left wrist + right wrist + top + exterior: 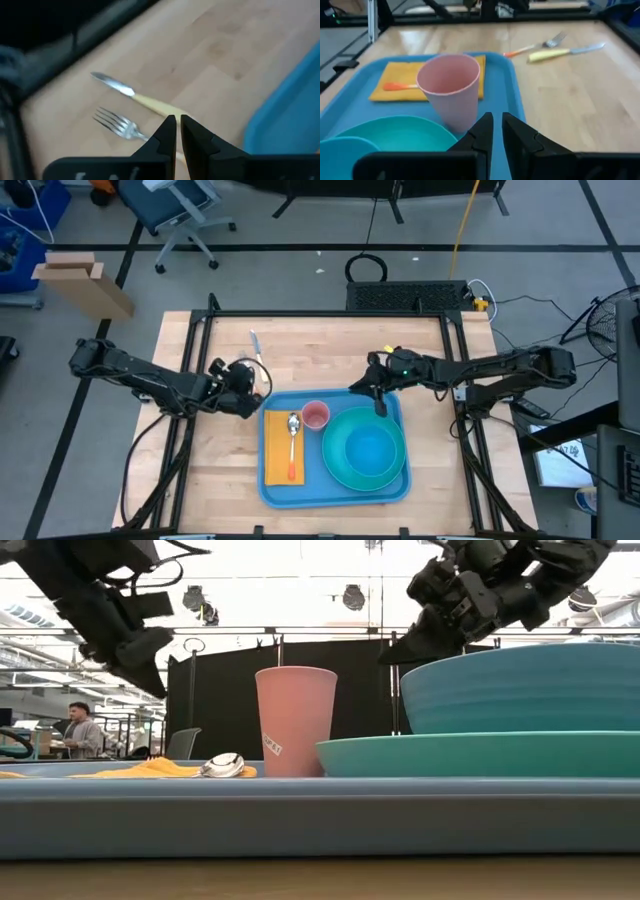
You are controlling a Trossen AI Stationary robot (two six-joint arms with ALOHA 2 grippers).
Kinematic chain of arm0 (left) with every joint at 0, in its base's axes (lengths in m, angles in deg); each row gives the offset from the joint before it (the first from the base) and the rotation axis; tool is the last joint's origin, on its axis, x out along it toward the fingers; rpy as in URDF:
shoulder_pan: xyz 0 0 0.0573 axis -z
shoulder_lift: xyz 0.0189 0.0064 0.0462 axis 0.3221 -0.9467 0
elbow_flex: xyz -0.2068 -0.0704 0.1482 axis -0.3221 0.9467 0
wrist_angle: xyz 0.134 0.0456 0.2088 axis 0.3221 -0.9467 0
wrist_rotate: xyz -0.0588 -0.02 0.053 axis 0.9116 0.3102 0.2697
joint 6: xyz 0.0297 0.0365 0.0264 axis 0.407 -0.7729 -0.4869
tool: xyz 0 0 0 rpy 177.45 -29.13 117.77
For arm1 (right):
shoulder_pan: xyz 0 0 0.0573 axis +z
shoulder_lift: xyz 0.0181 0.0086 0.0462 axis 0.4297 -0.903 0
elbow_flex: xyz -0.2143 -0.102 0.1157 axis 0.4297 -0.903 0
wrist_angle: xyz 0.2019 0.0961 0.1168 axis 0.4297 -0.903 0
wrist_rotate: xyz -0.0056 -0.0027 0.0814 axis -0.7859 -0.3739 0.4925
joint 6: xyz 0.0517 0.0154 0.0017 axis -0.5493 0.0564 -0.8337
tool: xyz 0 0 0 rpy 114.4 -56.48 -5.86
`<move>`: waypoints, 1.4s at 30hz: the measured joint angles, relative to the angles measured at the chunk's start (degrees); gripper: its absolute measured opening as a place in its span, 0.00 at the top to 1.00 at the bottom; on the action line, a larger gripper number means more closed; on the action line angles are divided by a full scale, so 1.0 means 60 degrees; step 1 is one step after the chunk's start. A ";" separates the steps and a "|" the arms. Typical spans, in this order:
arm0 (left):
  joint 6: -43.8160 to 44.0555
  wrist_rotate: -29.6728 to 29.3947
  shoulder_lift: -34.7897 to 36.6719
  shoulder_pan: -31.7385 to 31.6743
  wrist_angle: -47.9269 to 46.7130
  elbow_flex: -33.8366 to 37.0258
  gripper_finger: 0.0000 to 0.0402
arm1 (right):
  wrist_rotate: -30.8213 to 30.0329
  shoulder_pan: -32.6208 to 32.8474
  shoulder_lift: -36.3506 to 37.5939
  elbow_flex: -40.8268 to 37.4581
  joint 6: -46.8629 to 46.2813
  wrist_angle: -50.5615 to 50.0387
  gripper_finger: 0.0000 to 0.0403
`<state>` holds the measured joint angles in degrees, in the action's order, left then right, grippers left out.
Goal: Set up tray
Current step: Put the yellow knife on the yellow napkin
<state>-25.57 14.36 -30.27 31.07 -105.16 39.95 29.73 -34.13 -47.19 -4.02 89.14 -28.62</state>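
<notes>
Tray (272, 492) at 6 o'clock on tabletop (330, 350) holds napkin, spoon, cup (316, 415), plate, bowl. Knife (131, 93), fork (117, 123) remain at 11 o'clock. I see both grippers' fingers nearly together, empty: left gripper (177, 124), right gripper (497, 122).

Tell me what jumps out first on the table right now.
The big blue tray near the table's front edge, carrying a teal bowl on a teal plate, a pink cup and a spoon on a yellow napkin. A knife and fork lie on bare wood outside it, near the left gripper.
</notes>
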 joint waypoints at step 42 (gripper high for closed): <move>0.0634 0.3426 0.2411 -0.2400 0.2095 0.1956 0.90 | -0.0458 -0.1265 0.0964 -0.0432 0.1425 -0.0056 0.98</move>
<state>-21.77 34.91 -15.80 16.68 -92.59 51.68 26.98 -41.72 -41.41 -6.61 97.69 -28.96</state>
